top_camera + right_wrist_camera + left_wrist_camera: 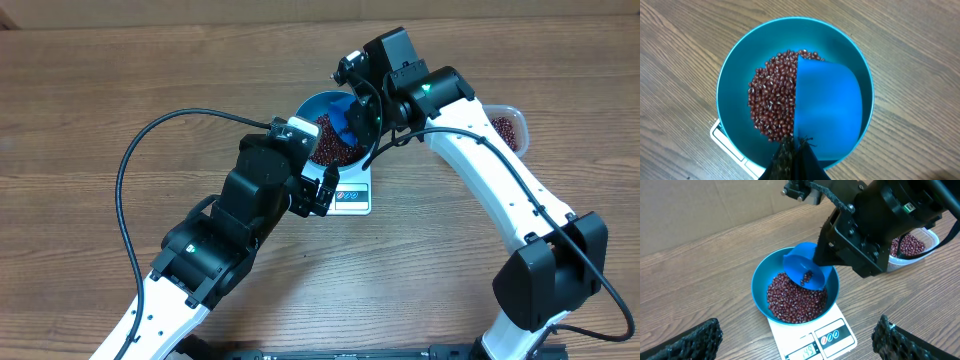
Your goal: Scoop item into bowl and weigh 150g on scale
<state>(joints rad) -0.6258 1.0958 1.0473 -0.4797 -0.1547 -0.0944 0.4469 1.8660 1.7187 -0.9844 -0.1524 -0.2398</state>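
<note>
The blue bowl [762, 280] stands on the white scale [815, 340], whose display reads 149. A heap of red-brown beans [795, 300] fills its bottom. My right gripper [796, 150] is shut on the handle of a small blue scoop [827, 110]. The scoop [802, 267] is tilted over the bowl with a few beans left in it. My left gripper [797, 345] is open high above the table, its fingers wide apart on either side and holding nothing. Seen from overhead, the bowl [310, 105] is partly hidden under the right wrist.
A clear plastic container [508, 128] with more beans sits on the table to the right of the bowl, behind the right arm. The left arm's black cable loops over the table on the left.
</note>
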